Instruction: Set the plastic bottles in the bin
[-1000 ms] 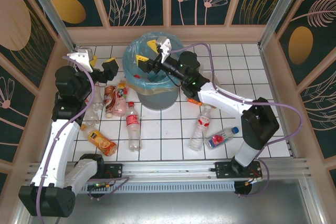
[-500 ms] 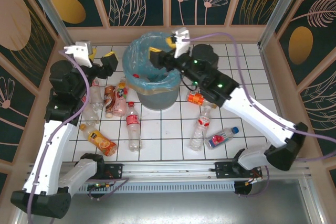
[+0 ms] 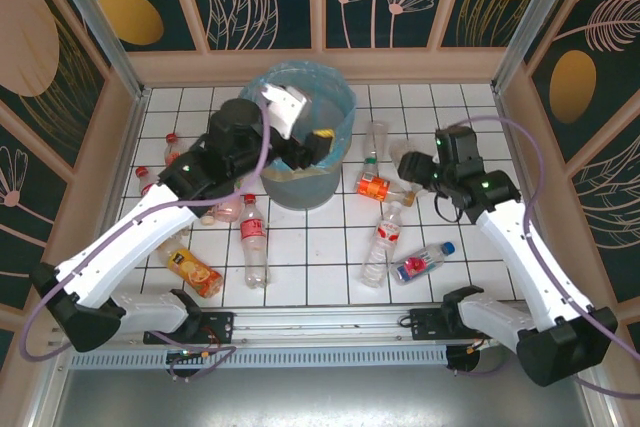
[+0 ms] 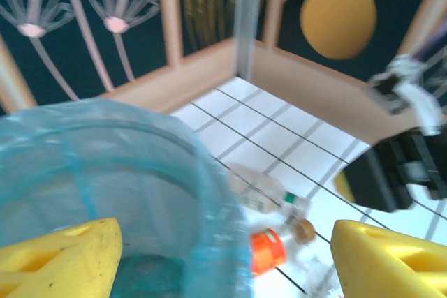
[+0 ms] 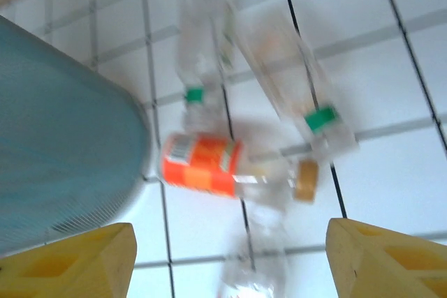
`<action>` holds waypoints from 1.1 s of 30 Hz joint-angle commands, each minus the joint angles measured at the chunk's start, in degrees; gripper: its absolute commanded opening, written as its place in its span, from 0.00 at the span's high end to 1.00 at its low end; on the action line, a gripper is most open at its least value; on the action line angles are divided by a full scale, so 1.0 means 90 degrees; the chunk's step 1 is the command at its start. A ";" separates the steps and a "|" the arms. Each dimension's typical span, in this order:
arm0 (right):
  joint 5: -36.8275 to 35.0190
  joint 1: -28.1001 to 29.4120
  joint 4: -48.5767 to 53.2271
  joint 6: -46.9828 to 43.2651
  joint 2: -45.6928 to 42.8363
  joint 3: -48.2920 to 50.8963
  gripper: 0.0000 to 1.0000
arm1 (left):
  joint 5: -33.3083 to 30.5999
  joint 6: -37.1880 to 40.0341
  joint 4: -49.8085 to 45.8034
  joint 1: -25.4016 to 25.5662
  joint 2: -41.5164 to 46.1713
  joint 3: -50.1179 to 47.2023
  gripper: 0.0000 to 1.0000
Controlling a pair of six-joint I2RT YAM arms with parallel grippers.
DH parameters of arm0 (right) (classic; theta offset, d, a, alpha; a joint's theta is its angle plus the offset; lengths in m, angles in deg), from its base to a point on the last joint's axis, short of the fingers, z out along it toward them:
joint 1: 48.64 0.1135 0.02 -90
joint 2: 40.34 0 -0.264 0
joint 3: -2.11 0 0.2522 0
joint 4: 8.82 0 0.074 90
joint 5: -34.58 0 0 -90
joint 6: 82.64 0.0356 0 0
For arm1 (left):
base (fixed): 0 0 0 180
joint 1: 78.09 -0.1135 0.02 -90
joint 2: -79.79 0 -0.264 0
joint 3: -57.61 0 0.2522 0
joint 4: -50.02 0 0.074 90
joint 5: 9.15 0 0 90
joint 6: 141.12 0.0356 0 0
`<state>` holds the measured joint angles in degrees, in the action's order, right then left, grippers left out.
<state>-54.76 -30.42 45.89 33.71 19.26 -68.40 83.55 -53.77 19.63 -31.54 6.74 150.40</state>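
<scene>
Plastic bottles (image 3: 255, 237), about ten; one bin (image 3: 338, 99)

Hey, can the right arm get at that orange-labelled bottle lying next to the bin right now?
Probably yes. The right gripper faces the orange-labelled bottle open, with nothing between them, though the bin and clear bottles crowd close beside it.

Left arm (image 3: 160, 212) across bin (image 3: 343, 105) mouth

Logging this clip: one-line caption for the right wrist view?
Right gripper, open, hovers over an orange-labelled bottle lying on white tiles beside the bin, with two green-capped clear bottles just beyond.
</scene>
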 commanded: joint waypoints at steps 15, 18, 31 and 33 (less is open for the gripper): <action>0.1642 -0.0592 -0.2234 0.0389 0.1053 0.2073 0.44 | 0.0878 -0.0738 0.1501 0.1286 -0.0541 -0.1530 0.21; 0.1804 -0.0629 -0.2406 0.0256 0.1417 0.2035 0.44 | 0.0667 -0.0724 0.1378 0.1299 -0.0668 -0.1521 0.21; 0.2298 -0.0890 -0.2735 -0.0008 0.2292 0.2028 0.46 | 0.0128 -0.0714 0.1130 0.1298 -0.0799 -0.1462 0.18; 0.2419 -0.0886 -0.2825 0.0027 0.2307 0.2050 0.46 | 0.0055 -0.0688 0.1123 0.1298 -0.0786 -0.1437 0.18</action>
<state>-35.61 -38.16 22.64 34.69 39.61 -50.35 86.07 -59.76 28.77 -20.11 -0.10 136.63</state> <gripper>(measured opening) 0.542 0.819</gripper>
